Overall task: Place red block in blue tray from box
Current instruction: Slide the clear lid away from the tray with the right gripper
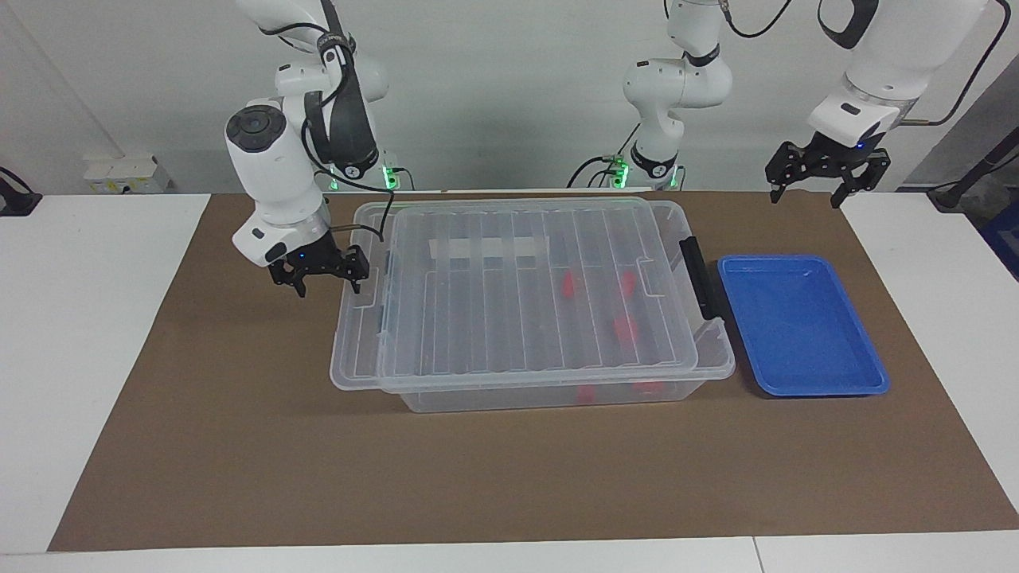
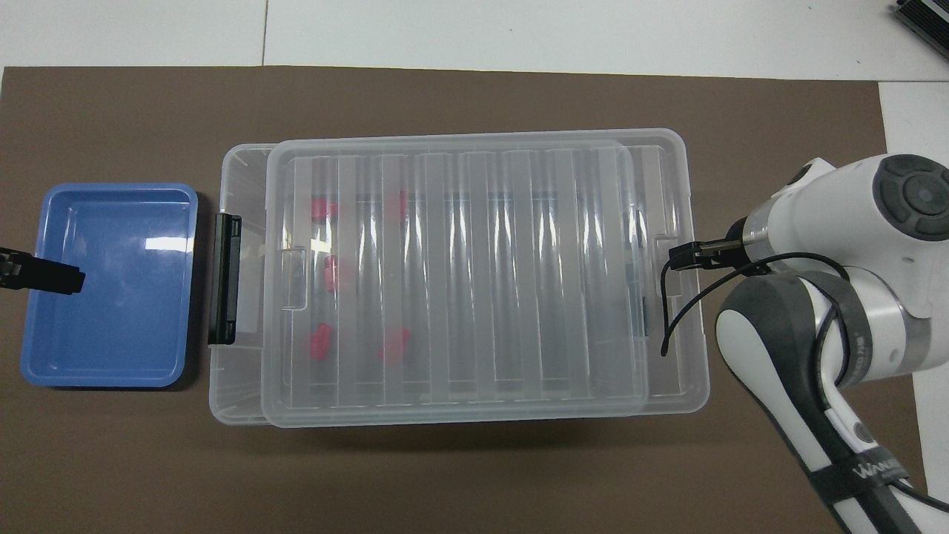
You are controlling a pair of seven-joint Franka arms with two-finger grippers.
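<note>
the box (image 1: pixel 549 394) and its ribbed lid (image 1: pixel 509 286) look like clear, glossy plastic, its handle (image 1: pixel 700 278) black. the blue tray (image 1: pixel 800 322) is smooth, shiny plastic catching glare. the brown mat (image 1: pixel 239 461) looks matt, like paper; the white table (image 1: pixel 72 318) is smooth.
</note>
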